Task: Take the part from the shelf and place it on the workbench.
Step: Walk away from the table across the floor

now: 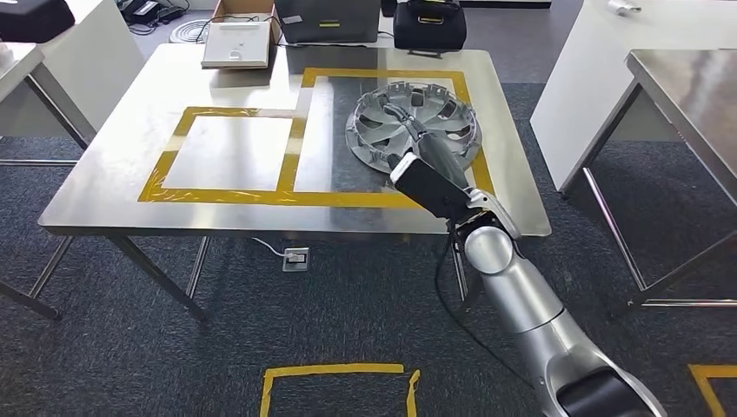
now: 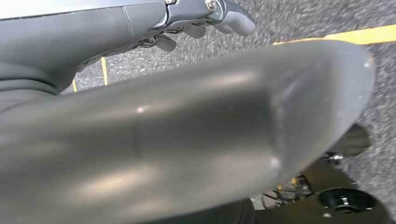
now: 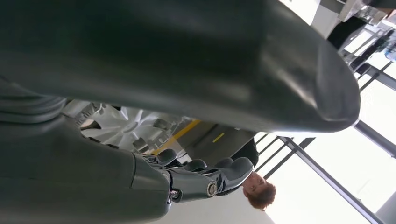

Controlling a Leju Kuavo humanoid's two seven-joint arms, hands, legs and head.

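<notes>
A silver hubcap [image 1: 413,126] lies on the steel workbench [image 1: 130,130], inside the right-hand yellow tape rectangle [image 1: 317,195]. My right arm reaches over the table's front edge. My right hand [image 1: 415,130] lies on the hubcap's near side, dark fingers across its face toward the hub. In the right wrist view the hubcap [image 3: 126,128] sits beyond the thick thumb and the open fingers [image 3: 205,179], so the hand does not grip it. My left hand [image 2: 201,21] hangs over the carpet floor and holds nothing, its fingers loosely bent and apart from the thumb.
A white flat box [image 1: 235,43] and dark bags [image 1: 430,26] stand at the workbench's far edge. Another steel table [image 1: 687,95] is on the right and a white one [image 1: 52,78] on the left. Yellow tape [image 1: 335,373] marks the floor. A person [image 3: 259,191] stands beyond the bench.
</notes>
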